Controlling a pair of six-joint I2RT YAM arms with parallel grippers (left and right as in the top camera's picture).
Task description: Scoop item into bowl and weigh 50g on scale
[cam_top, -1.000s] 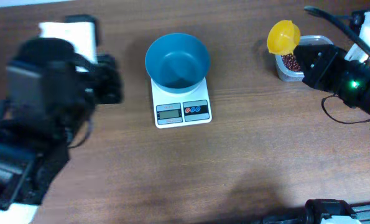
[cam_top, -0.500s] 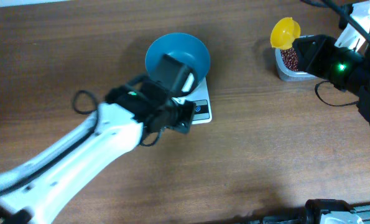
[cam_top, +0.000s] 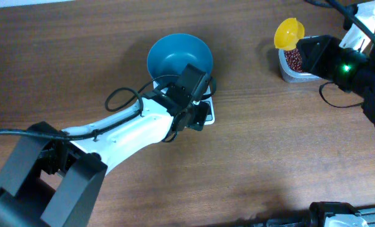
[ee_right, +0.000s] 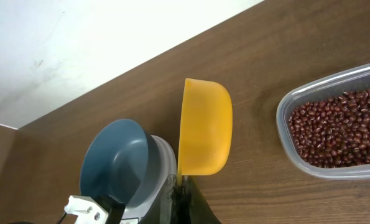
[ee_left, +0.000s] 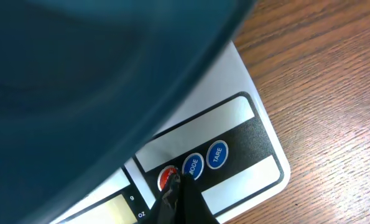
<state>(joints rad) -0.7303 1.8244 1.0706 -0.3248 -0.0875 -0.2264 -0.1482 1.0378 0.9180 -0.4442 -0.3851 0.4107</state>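
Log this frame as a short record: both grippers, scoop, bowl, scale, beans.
left gripper: shut, tip on the red button of the scale
right gripper: shut on the yellow scoop, near the clear tub
scoop contents: looks empty
bowl: teal, sitting on the scale, nothing in it
beans: in the clear tub

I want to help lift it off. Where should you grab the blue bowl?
Probably grab the bowl by its far rim, from above. Its thin wall flares open upward, and the left gripper crowds the near side at the scale.
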